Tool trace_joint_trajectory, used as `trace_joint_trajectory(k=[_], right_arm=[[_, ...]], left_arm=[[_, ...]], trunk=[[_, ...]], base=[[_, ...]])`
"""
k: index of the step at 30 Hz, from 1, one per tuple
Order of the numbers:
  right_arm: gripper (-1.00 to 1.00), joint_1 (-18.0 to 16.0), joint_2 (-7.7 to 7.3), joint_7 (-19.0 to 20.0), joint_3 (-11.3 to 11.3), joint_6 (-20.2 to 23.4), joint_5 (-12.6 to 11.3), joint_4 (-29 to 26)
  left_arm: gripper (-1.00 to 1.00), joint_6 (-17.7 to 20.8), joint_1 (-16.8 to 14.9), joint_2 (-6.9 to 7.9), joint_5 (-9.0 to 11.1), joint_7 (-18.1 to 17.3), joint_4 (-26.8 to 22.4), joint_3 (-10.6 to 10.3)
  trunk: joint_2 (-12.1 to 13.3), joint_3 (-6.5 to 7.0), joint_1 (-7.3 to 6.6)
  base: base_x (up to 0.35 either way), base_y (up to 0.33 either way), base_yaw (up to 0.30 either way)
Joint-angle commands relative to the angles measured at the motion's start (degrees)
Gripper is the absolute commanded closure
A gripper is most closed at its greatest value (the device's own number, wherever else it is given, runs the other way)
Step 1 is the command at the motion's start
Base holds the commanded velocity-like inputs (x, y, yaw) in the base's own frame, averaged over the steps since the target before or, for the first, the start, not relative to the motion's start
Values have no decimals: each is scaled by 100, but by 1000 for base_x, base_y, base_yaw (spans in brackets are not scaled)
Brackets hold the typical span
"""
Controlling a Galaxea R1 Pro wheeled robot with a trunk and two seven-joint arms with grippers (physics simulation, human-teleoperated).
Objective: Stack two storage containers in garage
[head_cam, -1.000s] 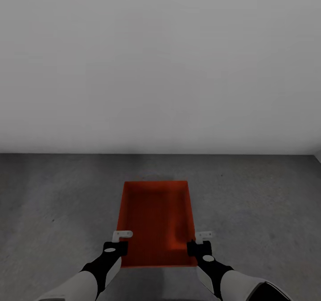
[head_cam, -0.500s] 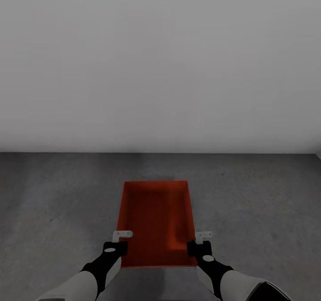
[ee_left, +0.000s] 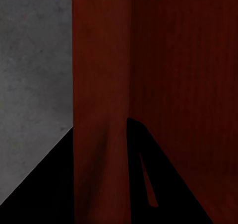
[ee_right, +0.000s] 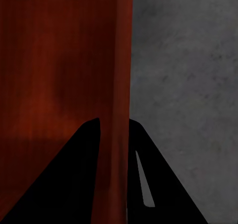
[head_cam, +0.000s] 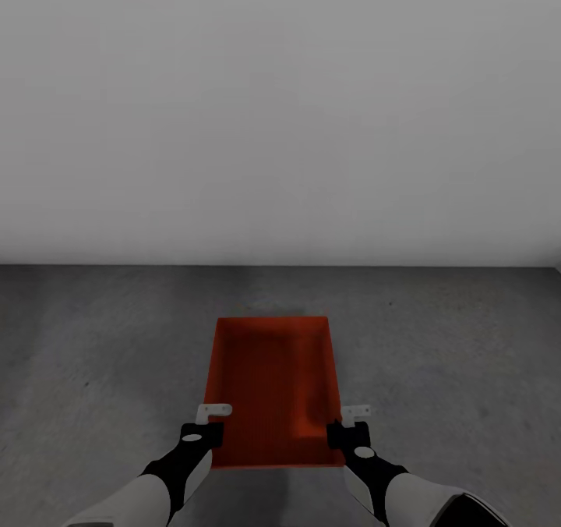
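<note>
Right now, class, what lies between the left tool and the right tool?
The head view shows the storage container between the left tool and the right tool, each clamped on a side wall above the concrete floor.

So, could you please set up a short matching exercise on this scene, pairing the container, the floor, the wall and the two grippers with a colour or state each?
Things:
1. storage container
2. floor
3. wall
4. left gripper and right gripper

Descriptions:
A. plain white
B. dark grey, mottled
C. orange-red, open-topped
D. each clamped on a side wall of the bin

Pairs: 1-C, 2-B, 3-A, 4-D
</note>
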Motion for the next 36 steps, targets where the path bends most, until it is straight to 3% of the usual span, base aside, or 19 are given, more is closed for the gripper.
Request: trace_joint_trajectory(k=[1, 36], right_arm=[[100, -1, -1, -50, -23, -50, -188, 27], [100, -1, 6, -50, -23, -54, -188, 27]], left_arm=[[100, 21, -5, -88, 378, 11, -316, 315], [100, 21, -4, -88, 378, 11, -316, 315]], trunk=[[-43, -22, 22], [-1447, -650, 791]], base=[[0, 0, 0], [0, 0, -13]])
